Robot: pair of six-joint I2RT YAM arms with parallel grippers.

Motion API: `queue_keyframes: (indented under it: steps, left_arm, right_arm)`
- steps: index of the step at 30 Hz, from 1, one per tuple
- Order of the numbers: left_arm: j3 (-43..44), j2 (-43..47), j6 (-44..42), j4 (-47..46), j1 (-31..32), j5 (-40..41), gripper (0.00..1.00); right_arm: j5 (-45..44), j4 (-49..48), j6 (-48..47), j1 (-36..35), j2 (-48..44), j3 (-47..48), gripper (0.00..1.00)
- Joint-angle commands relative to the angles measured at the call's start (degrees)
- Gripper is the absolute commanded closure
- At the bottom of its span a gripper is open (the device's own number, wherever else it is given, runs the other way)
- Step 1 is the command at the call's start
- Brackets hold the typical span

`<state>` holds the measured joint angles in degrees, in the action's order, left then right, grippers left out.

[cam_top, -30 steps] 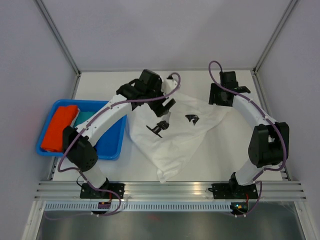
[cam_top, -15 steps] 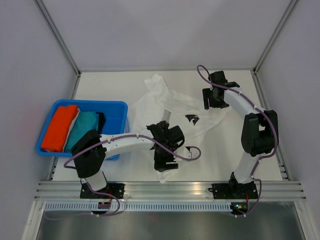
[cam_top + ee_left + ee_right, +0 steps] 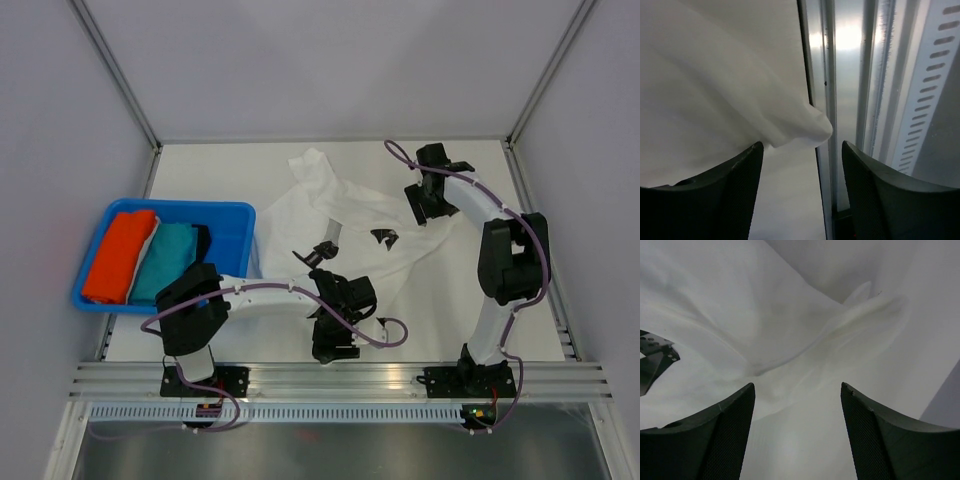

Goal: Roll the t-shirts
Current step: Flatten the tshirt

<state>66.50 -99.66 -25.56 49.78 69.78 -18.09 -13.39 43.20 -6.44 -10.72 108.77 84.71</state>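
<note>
Wide open, the left hand (image 3: 800, 150) and right hand (image 3: 797, 390) are seemingly flattening the crumpled white cloth t-shirt (image 3: 350, 215); next, pinching edges.

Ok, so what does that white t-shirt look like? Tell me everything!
The white t-shirt is soft, thin cloth with a small black print. It lies spread out but crumpled and wrinkly on the table. One sleeve pokes toward the far side, and its bottom corner sits near the metal rail at the near edge. The left gripper is open just by that corner. The right gripper is open above a fold. Neither pinches it.
</note>
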Motion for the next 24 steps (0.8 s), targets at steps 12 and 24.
queue_keyframes:
  steps: [12,24]
  left_arm:
    - [-4.45,2.53,4.21,-11.72,-1.66,8.33,0.98]
    - [-8.58,7.55,1.83,-10.58,-2.45,13.43,0.98]
  right_arm:
    - [4.23,-4.97,-29.59,-0.44,-4.19,-5.69,0.25]
    - [-0.85,-9.80,-37.07,-4.31,4.60,-2.88,0.25]
